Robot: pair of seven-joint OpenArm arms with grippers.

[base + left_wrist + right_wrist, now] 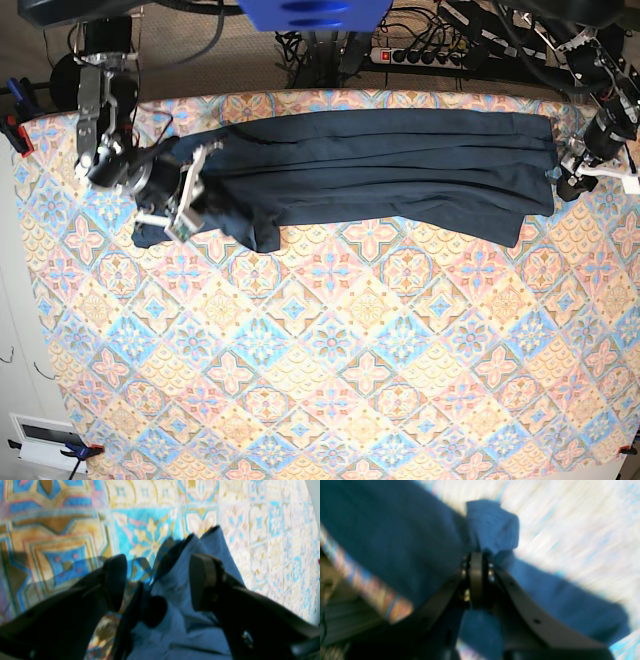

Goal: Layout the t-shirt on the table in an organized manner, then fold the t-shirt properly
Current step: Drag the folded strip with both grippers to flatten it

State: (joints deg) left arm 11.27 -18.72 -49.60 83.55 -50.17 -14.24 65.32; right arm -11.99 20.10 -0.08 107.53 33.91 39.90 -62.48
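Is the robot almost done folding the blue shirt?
Not yet. The dark navy t-shirt lies stretched along the far edge of the pastel tile-patterned table, still bunched in long folds. The right gripper is shut on a bunch of cloth; the left gripper hangs open over the other end. Flattening and folding remain.

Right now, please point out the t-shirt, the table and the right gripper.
t-shirt (400,165): base view, middle of the cloth.
table (330,380): base view, bare patterned surface.
right gripper (476,555): right wrist view, tips of the closed fingers.
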